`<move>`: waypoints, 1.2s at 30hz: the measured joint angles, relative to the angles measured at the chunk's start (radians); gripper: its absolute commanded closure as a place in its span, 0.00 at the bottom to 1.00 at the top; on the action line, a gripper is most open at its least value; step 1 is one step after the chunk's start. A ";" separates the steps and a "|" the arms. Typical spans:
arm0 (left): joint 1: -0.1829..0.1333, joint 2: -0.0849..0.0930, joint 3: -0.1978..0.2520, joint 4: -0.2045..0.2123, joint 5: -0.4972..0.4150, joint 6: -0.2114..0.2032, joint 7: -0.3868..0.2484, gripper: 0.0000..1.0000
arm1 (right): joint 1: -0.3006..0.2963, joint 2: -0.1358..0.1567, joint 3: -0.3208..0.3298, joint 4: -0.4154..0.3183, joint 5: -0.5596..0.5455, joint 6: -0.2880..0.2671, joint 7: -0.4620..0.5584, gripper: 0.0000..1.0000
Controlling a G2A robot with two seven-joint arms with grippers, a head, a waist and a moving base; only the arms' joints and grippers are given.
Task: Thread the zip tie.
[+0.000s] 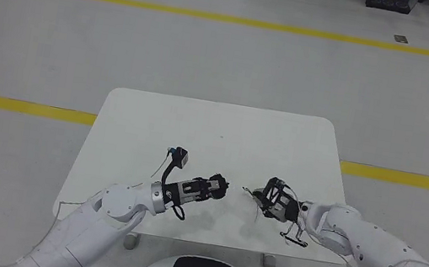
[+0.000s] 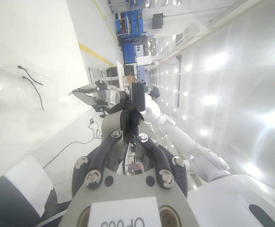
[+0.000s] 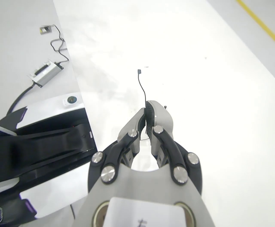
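From above, the zip tie is too thin to see well. In the right wrist view it is clear. The zip tie (image 3: pixel 142 86) is a thin black strap with a little square head at its far end. It bends a bit, like a soft wave. Its other end is hidden between the pads (image 3: pixel 150 114) of the right gripper (image 3: pixel 146 105).

The right gripper's jaws are squeezed closed on the strap. The strap sticks straight out past the tips, up off the white table (image 3: pixel 193 64).

In the top view, the right gripper (image 1: pixel 259 197) and the left gripper (image 1: pixel 221 186) face each other, near but not touching. They are over the near part of the table (image 1: pixel 216 125).

In the left wrist view, the left gripper (image 2: pixel 129 116) has dark parts of the other arm right behind it. It is closed, but I cannot tell if it holds anything. Farther off, the right gripper (image 2: pixel 72 92) points its tips to the side.

Two thin dark curvy lines (image 2: pixel 35 82) sit on a hazy pale patch. I cannot tell what they are.
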 measured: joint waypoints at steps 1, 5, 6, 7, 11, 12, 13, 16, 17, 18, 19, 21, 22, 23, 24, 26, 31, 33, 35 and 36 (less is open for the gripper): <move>0.000 0.000 0.000 0.000 0.000 0.000 0.000 1.00 | -0.003 0.015 -0.006 -0.004 -0.006 0.000 -0.051 1.00; 0.000 0.000 0.000 0.000 0.000 0.000 0.000 1.00 | -0.026 0.068 -0.016 -0.025 -0.025 0.000 -0.250 1.00; 0.000 0.000 0.000 0.000 0.000 0.000 0.000 1.00 | -0.034 0.080 -0.015 -0.033 -0.026 0.000 -0.301 1.00; 0.000 0.000 0.000 0.000 0.000 0.000 0.000 1.00 | -0.039 0.087 -0.015 -0.038 -0.026 0.000 -0.336 1.00; 0.000 0.000 0.000 0.000 0.000 0.000 0.000 1.00 | -0.056 0.105 -0.015 -0.066 -0.021 0.000 -0.439 1.00; 0.000 0.000 0.000 0.000 0.000 0.000 0.000 1.00 | -0.060 0.106 -0.015 -0.074 -0.014 0.000 -0.447 1.00; 0.000 0.000 0.000 0.000 0.000 0.000 0.000 1.00 | -0.061 0.106 -0.015 -0.077 -0.009 0.000 -0.444 1.00; 0.000 0.000 0.000 0.000 0.000 0.000 0.000 1.00 | -0.060 0.106 -0.015 -0.076 -0.007 0.000 -0.438 1.00; 0.000 0.000 0.000 0.000 0.000 0.000 0.000 1.00 | -0.060 0.106 -0.015 -0.076 -0.007 0.000 -0.438 1.00; 0.000 0.000 0.000 0.000 0.000 0.000 0.000 1.00 | -0.060 0.106 -0.015 -0.076 -0.007 0.000 -0.438 1.00; 0.000 0.000 0.000 0.000 0.000 0.000 0.000 1.00 | -0.060 0.106 -0.015 -0.076 -0.007 0.000 -0.438 1.00; 0.000 0.000 0.000 0.000 0.000 0.000 0.000 1.00 | -0.060 0.106 -0.015 -0.076 -0.007 0.000 -0.438 1.00; 0.000 0.000 0.000 0.000 0.000 0.000 0.000 1.00 | -0.060 0.106 -0.015 -0.076 -0.007 0.000 -0.438 1.00; 0.000 0.000 0.000 0.000 0.000 0.000 0.000 1.00 | -0.063 0.105 -0.014 -0.078 -0.005 0.001 -0.434 1.00; 0.000 0.000 0.000 0.000 0.000 0.000 0.000 1.00 | -0.070 0.101 -0.008 -0.082 0.005 0.003 -0.434 1.00; 0.000 -0.001 0.002 0.000 0.002 0.003 0.007 1.00 | -0.086 0.094 0.002 -0.086 0.026 0.002 -0.460 1.00; -0.004 -0.006 0.023 0.014 0.029 0.004 0.060 1.00 | -0.134 0.066 0.020 -0.069 0.081 0.000 -0.574 1.00; -0.007 -0.009 0.033 0.023 0.045 -0.002 0.083 1.00 | -0.153 0.050 0.029 -0.059 0.113 0.000 -0.615 1.00; -0.008 -0.012 0.044 0.030 0.075 -0.014 0.123 1.00 | -0.166 0.034 0.034 -0.049 0.133 0.000 -0.639 1.00; -0.008 -0.015 0.055 0.034 0.104 -0.023 0.157 1.00 | -0.173 0.024 0.038 -0.043 0.145 0.000 -0.648 1.00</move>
